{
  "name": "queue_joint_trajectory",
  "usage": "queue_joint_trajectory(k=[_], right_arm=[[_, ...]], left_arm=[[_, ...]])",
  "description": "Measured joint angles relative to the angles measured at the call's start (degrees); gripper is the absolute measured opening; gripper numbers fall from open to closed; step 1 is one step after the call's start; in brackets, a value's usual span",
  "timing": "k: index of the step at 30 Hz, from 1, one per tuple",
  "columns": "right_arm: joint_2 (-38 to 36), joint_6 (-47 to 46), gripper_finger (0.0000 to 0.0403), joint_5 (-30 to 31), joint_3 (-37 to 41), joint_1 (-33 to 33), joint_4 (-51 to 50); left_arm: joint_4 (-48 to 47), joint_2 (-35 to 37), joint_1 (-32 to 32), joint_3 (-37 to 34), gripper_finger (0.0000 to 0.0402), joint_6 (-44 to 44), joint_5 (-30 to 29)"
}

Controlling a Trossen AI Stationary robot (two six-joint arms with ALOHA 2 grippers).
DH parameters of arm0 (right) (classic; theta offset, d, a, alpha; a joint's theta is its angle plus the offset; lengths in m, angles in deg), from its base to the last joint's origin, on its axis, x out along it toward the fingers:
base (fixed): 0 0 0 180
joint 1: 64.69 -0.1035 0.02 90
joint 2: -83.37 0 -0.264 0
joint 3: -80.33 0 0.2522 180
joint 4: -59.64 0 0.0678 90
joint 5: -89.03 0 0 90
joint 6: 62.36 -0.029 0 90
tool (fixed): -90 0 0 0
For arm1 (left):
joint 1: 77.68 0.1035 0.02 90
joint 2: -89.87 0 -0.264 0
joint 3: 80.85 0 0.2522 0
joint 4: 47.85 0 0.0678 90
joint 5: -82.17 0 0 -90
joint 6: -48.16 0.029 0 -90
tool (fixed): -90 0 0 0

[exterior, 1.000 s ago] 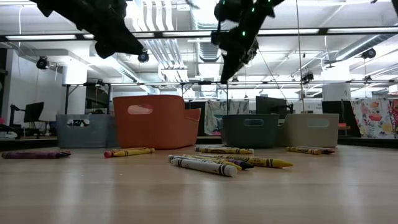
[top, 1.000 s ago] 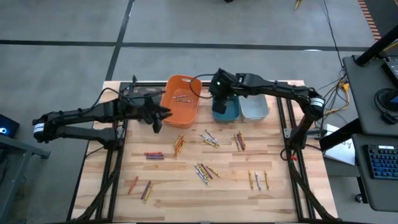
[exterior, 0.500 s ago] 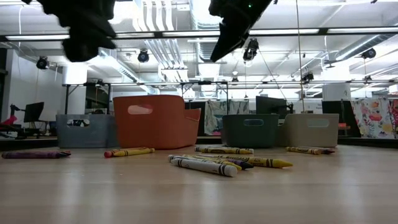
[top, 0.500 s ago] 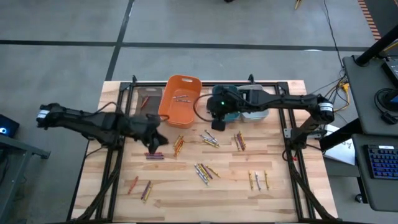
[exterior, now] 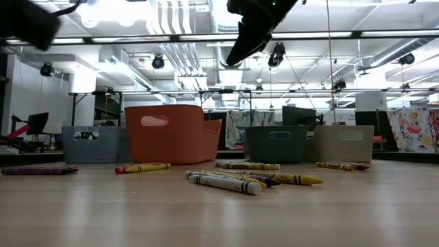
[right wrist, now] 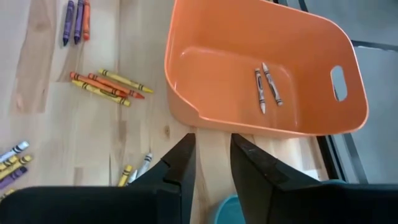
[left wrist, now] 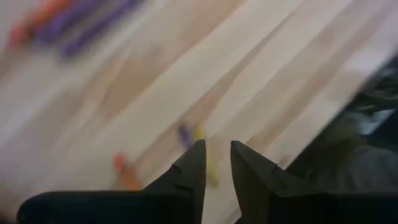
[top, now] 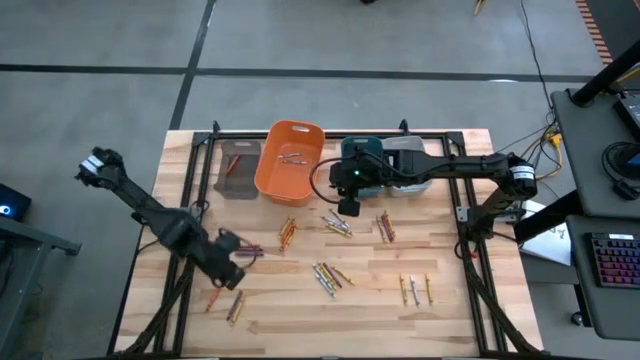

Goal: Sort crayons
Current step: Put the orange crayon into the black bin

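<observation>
Wooden table [top: 460,310] holds four bins, two crayons [right wrist: 266,87] in the orange bin [top: 290,160]; both grippers' fingers slightly apart, empty.

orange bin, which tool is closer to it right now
Right. The right tool hangs just off the orange bin's near corner, over the table. The left tool is well away, down among the crayons near the table's front left.

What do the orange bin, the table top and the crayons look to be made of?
Orange bin: apparently moulded plastic, smooth with a soft sheen, rounded corners, cut-out handle slot.
Table top: pale wood, with plank seams, grain and knots showing; matte.
Crayons: likely wax sticks in printed paper wrappers, with bare tapered tips.
</observation>
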Motion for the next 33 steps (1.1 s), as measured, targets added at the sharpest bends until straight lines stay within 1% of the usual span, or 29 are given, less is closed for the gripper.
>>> queue_joint_trajectory(k=[3, 6, 10, 19, 22, 33], right_arm=[[0.0, 0.0, 0.0093, 0.0, 0.0, -0.1, 0.0], [0.0, 0.3, 0.0092, 0.0, 0.0, -0.1, 0.1], [0.0, 0.3, 0.0087, 0.0, 0.0, -0.3, 0.1], [0.0, 0.0, 0.0094, -0.1, 0.0, -1.2, 0.2], [0.0, 0.2, 0.0096, -0.1, 0.0, -1.2, 0.2], [0.0, 0.1, 0.0084, 0.0, 0.0, -1.2, 0.2]], left_arm=[[-1.1, -2.9, -4.4, 0.0, 0.0056, -7.2, 1.9], [-3.4, -5.7, -7.6, 0.0, 0.0056, -13.0, 2.1], [-6.2, -8.8, -9.3, 0.0, 0.0061, -18.0, 2.9], [-4.7, -14.9, -10.2, 0.0, 0.0111, -19.3, 3.1], [-4.2, -16.8, -11.0, 0.0, 0.0121, -19.4, 3.1], [-2.3, -24.1, -12.2, 0.0, 0.0112, -21.0, 3.4]])
